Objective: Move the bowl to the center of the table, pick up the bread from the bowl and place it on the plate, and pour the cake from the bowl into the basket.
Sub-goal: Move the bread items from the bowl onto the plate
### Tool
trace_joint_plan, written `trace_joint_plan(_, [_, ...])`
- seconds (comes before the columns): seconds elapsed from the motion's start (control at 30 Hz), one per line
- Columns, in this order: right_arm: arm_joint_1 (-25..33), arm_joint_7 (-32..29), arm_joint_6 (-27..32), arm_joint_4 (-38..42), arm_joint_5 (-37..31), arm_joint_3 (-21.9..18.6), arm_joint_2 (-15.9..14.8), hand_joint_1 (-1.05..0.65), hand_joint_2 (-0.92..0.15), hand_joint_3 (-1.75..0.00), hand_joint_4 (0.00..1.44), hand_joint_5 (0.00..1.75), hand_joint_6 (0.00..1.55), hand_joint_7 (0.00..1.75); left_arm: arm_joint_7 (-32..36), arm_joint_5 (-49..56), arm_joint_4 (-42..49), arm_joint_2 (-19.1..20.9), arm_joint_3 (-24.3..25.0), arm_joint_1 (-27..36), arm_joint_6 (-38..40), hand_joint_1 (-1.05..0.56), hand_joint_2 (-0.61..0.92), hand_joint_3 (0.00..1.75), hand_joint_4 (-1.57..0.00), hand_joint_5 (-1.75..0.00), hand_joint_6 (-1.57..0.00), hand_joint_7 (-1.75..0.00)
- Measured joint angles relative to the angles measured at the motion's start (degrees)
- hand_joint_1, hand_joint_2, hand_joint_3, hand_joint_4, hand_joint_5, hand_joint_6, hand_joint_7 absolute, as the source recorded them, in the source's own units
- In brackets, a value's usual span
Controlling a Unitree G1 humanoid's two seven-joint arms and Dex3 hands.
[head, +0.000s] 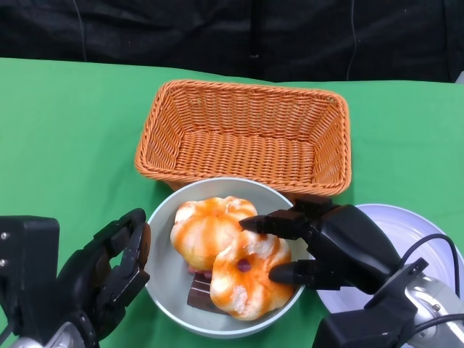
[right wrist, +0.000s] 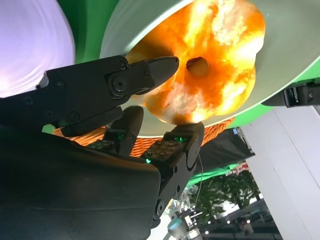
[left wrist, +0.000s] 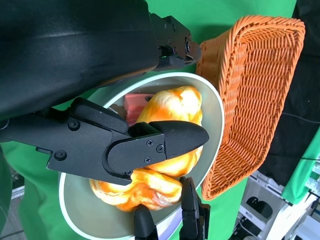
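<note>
Fingers [head: 290, 274] of the right hand [head: 330, 246] are open around glossy lobed bread [head: 250, 283] in the smooth bowl [head: 163, 279].

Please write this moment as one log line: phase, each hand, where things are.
phase: grasping bread | right hand: fingers around front bread in bowl | left hand: at bowl's rim | basket, plate: hold nothing

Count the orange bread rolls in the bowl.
2. One orange-glazed bread roll sits toward the wicker basket; the other, with a dark centre hole, lies nearer, between the right robot hand's fingertips. More may be hidden underneath.

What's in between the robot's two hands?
The bowl holding two orange breads, between the left hand and right hand, in the head view.
</note>
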Motion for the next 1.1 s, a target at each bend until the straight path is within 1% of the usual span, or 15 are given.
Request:
trace_joint_plan(0.93, [-0.14, -0.84, -0.45, 0.61, 0.21, 0.17, 0.00, -0.29, -0.92, 0.00, 0.68, 0.84, 0.81, 0.14, 0.00, -0.09, 0.00, 0.02, 0.09, 0.00, 0.03, -0.67, 0.92, 0.65, -0.13, -0.11, -0.14, -0.01])
trace_joint_plan(0.97, [-0.14, -0.84, -0.45, 0.61, 0.21, 0.17, 0.00, -0.27, -0.92, -0.04, 0.75, 1.00, 0.91, 0.24, 0.00, -0.09, 0.00, 0.02, 0.09, 0.00, 0.03, -0.66, 0.92, 0.65, -0.13, -0.11, -0.14, -0.01])
trace_joint_plan(1.0, [-0.07, -0.15, -0.99, 0.64, 2.36, 0.08, 0.24, -0.23, -0.61, -0.75, 0.88, 1.37, 0.94, 0.82, 0.00, -0.11, 0.04, -0.07, 0.14, -0.01, 0.03, -0.65, 0.92, 0.65, -0.13, -0.11, -0.13, 0.00])
trace_joint_plan(1.03, [0.09, 1.07, -2.15, 0.59, 5.91, -0.14, 0.64, -0.20, -0.37, -1.24, 0.94, 1.55, 0.92, 1.17, 0.01, -0.17, 0.16, -0.28, 0.25, -0.04, 0.02, -0.65, 0.92, 0.65, -0.13, -0.11, -0.13, 0.00])
trace_joint_plan(1.07, [0.29, 2.38, -3.68, 0.41, 9.44, -0.31, 1.04, -0.18, -0.21, -1.54, 0.99, 1.67, 0.90, 1.39, 0.01, -0.19, 0.34, -0.58, 0.32, -0.05, 0.02, -0.64, 0.92, 0.65, -0.13, -0.12, -0.13, 0.00])
trace_joint_plan(1.1, [1.03, 4.01, -4.31, -0.95, 12.68, -0.55, 1.41, -0.14, -0.15, -1.64, 1.01, 1.71, 0.89, 1.49, 0.01, -0.26, 0.56, -0.86, 0.34, -0.20, 0.02, -0.64, 0.92, 0.65, -0.12, -0.11, -0.14, -0.01])
